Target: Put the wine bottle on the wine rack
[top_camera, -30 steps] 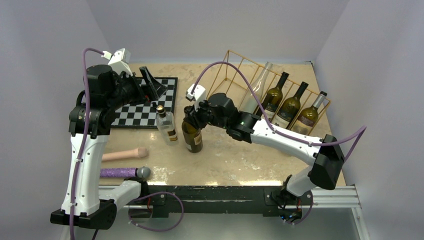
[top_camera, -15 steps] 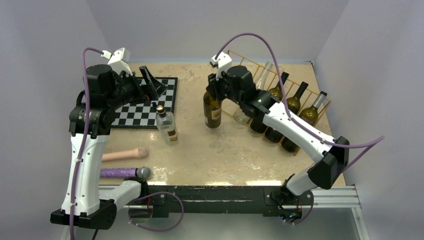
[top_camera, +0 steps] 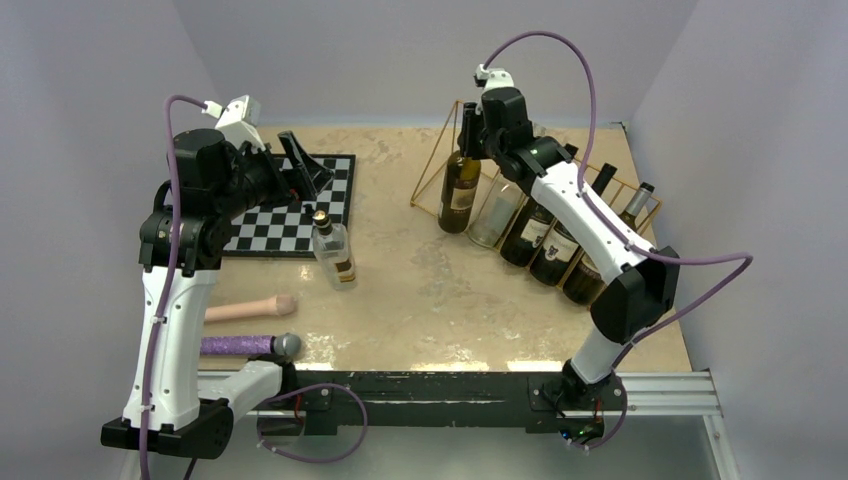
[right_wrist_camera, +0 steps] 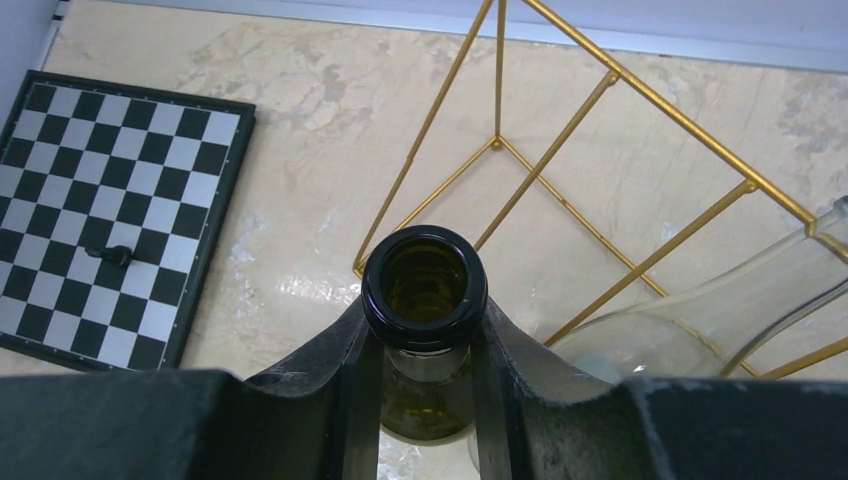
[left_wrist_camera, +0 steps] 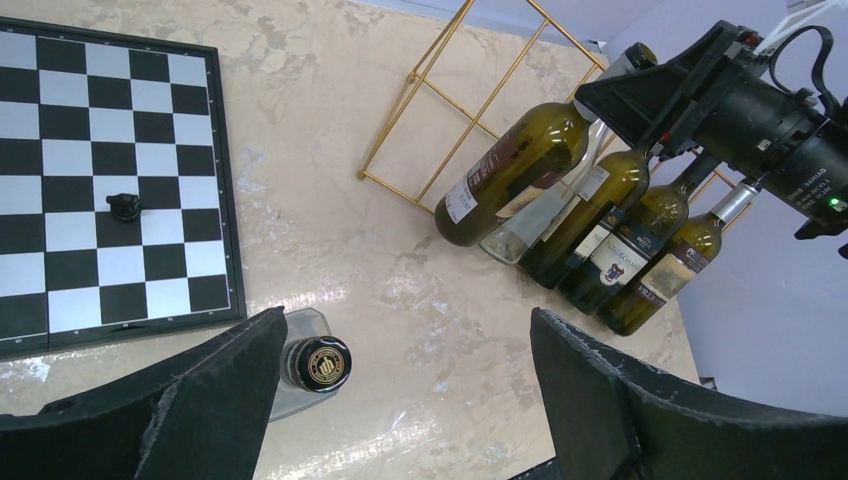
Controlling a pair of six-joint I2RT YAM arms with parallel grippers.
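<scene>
My right gripper (top_camera: 471,133) is shut on the neck of a dark green wine bottle (top_camera: 460,195) with a pale label. The bottle hangs tilted at the left end of the gold wire wine rack (top_camera: 440,165). The open bottle mouth (right_wrist_camera: 424,285) sits between my right fingers, with the rack's bars (right_wrist_camera: 548,160) behind it. The same bottle (left_wrist_camera: 510,172) and the rack (left_wrist_camera: 430,110) show in the left wrist view. My left gripper (left_wrist_camera: 405,400) is open and empty, high over the chessboard's near corner.
A clear empty bottle (top_camera: 497,208) and three dark wine bottles (top_camera: 555,245) lie in the rack's slots. A small clear liquor bottle (top_camera: 333,252) stands mid-table. A chessboard (top_camera: 295,205) lies at back left. A beige handle (top_camera: 250,308) and a purple microphone (top_camera: 250,345) lie front left.
My right gripper has carried the dark bottle from the table's middle back and right to the rack's left end. The left arm has not moved.
</scene>
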